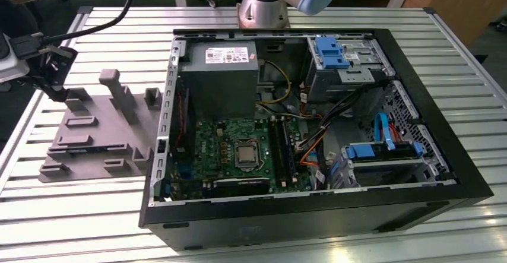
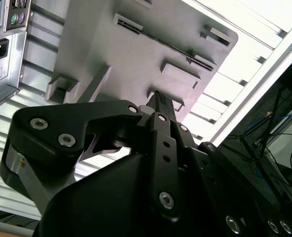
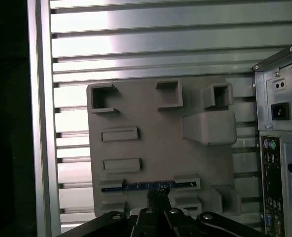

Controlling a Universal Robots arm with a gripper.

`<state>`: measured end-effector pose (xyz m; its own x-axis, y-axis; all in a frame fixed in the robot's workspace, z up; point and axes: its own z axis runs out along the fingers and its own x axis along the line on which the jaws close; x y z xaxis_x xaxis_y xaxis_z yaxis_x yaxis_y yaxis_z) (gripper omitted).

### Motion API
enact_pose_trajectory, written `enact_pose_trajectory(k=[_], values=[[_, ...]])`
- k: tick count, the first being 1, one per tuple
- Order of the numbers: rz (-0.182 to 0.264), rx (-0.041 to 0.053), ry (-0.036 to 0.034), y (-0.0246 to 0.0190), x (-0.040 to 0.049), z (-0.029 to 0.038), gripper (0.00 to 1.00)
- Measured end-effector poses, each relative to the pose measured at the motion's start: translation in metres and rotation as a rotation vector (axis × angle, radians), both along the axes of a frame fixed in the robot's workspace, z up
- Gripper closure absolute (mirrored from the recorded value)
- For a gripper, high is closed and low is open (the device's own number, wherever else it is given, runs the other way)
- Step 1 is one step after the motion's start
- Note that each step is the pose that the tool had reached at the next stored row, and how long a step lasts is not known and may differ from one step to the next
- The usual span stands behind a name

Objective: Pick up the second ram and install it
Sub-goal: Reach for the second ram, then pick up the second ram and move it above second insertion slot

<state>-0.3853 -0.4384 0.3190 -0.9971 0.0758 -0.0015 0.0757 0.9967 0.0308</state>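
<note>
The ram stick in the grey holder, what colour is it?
Dark blue. The ram stick in the grey holder shows best in the first wrist view.

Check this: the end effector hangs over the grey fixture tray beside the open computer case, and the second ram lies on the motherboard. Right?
No. The first wrist view shows the second ram lying in a slot of the grey fixture tray, not on the motherboard. The rest stands: the end effector hangs over that tray, beside the open computer case.

Pincer (image 1: pixel 57 91) low at the exterior view's left, arm base (image 1: pixel 265 8) at the rear.
</note>
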Motion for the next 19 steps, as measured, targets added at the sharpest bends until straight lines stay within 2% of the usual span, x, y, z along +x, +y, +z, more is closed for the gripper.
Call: enact_pose_trajectory(k=[19], values=[[0.014,0.0,-0.0001,0.0,0.0,-0.0011,0.89]])
